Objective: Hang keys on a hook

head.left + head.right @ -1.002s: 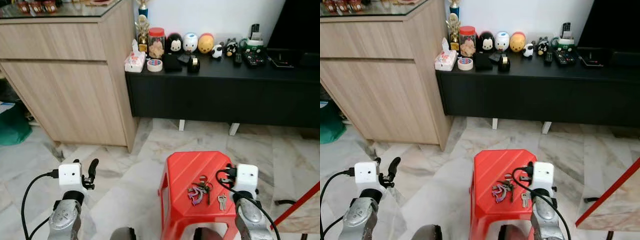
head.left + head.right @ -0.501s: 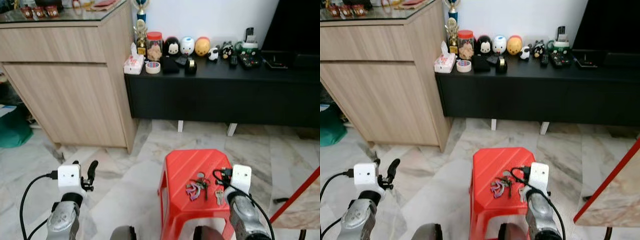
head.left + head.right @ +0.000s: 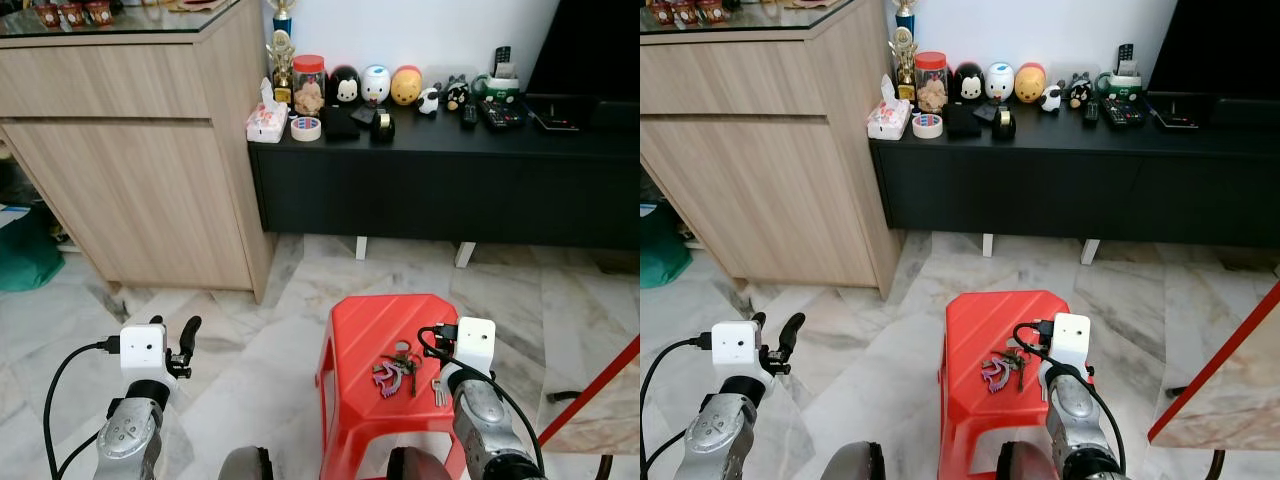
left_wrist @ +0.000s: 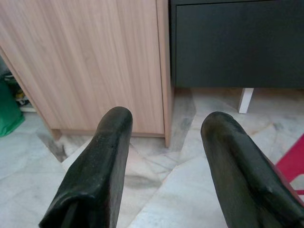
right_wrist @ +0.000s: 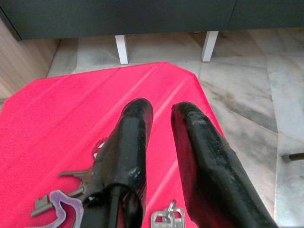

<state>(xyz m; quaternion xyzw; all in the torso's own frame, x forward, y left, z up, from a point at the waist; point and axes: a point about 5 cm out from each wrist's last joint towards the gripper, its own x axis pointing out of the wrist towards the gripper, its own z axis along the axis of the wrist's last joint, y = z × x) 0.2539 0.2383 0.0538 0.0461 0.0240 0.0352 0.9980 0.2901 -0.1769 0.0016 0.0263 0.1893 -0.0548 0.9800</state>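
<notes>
The keys [image 3: 397, 371] lie on a red stool [image 3: 360, 330] at lower centre of the head views, with the right pincer [image 5: 159, 111] just above the seat beside them, its fingers a narrow gap apart and holding nothing; a pair of keys on a small ring at the stool's right edge is partly hidden by that arm. Behind the stool a black tabletop [image 3: 560, 130] carries round toys [image 3: 378, 85], a jar [image 3: 311, 84], tape [image 3: 308, 128] and remotes, too small to tell further, and a wooden cabinet [image 3: 130, 160] fills the upper left. The left pincer [image 4: 164, 123] hangs wide open over the marble floor [image 3: 270, 330] at lower left, its own base cut off by the frame.
</notes>
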